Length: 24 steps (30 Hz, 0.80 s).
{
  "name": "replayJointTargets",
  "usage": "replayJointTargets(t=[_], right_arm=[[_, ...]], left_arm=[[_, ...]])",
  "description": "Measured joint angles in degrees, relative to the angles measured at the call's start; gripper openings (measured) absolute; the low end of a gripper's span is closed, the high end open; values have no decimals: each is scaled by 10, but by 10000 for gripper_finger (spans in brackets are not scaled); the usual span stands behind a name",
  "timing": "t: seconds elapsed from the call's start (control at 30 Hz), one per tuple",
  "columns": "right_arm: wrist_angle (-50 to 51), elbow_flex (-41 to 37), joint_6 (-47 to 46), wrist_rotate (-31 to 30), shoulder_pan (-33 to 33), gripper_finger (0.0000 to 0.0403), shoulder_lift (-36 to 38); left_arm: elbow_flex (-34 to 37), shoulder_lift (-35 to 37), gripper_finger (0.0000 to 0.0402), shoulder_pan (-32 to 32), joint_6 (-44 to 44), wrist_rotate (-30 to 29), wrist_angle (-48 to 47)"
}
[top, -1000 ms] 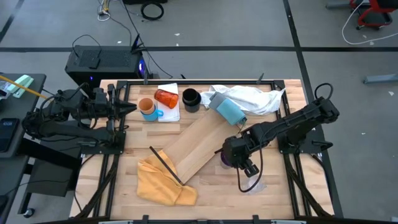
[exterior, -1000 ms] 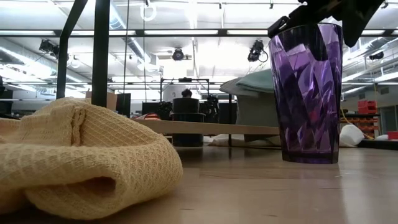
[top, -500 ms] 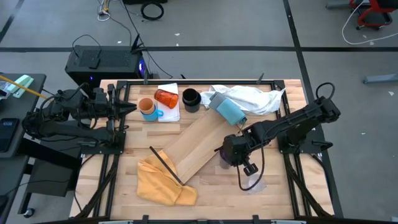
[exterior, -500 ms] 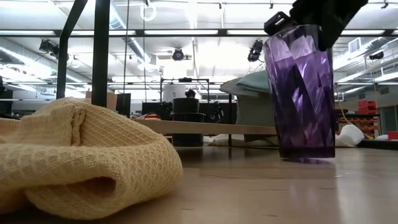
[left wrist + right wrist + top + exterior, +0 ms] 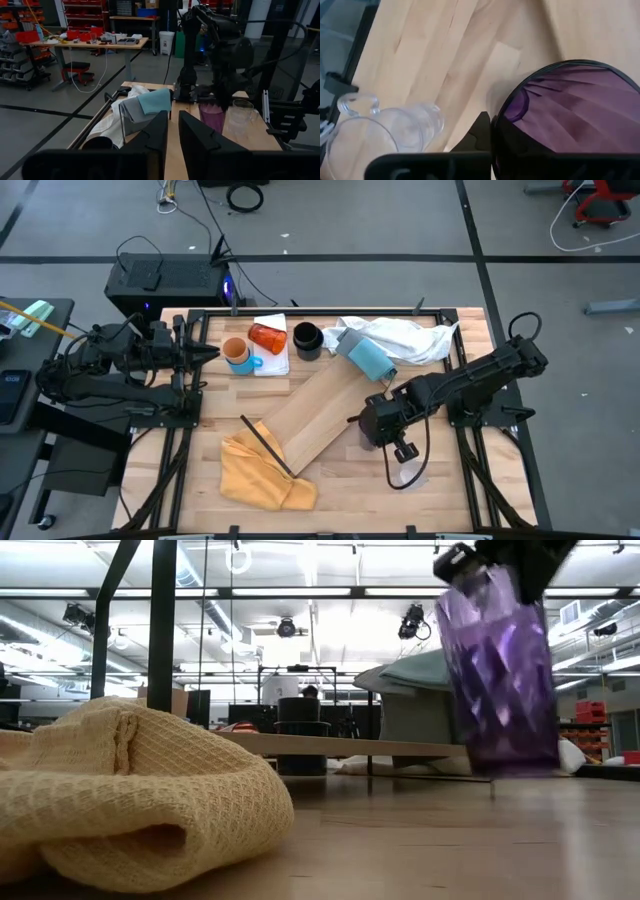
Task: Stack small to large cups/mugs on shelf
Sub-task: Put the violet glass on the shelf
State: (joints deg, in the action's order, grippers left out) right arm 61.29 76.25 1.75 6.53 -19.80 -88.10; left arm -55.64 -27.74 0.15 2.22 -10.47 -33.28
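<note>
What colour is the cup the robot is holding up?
Purple and see-through, with faceted sides. The purple cup shows best in the low view.

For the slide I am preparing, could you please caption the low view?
Right gripper lifts a purple cup clear of the wooden table, a yellow cloth bunched in the foreground.

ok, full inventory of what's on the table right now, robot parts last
purple cup: 1, translucent purple, lifted off the table in the right gripper, right of the board
clear mug: 1, transparent, near right of the table
orange cup: 1, inside blue mug, far left
red-orange tumbler: 1, on its side on white pad
black mug: 1, far centre
teal-and-grey cloth: 1, folded, beside white cloth
wooden board: 1, pale, diagonal, centre
yellow cloth: 1, near left
left gripper: far-left edge, waiting
right gripper: shut on the purple cup
</note>
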Motion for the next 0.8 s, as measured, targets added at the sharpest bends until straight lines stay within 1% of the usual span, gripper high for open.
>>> replayJointTargets(t=[0.13, 0.33, 0.43, 0.6, 0.8], right_arm=[[28, 44, 7, -11, 0, 4, 0], [18, 107, 29, -45, 14, 4, -4], [5, 127, 44, -50, 31, 4, -15], [0, 182, 103, -50, 57, 4, -60], [2, 286, 174, -41, 87, 4, -132]], left_arm=[[0, 0, 55, 0, 0, 0, 0], [0, 0, 52, 0, 1, 0, 0], [0, 0, 56, 0, 1, 0, 0], [0, 0, 59, 0, 1, 0, 0], [0, 0, 51, 0, 1, 0, 0]])
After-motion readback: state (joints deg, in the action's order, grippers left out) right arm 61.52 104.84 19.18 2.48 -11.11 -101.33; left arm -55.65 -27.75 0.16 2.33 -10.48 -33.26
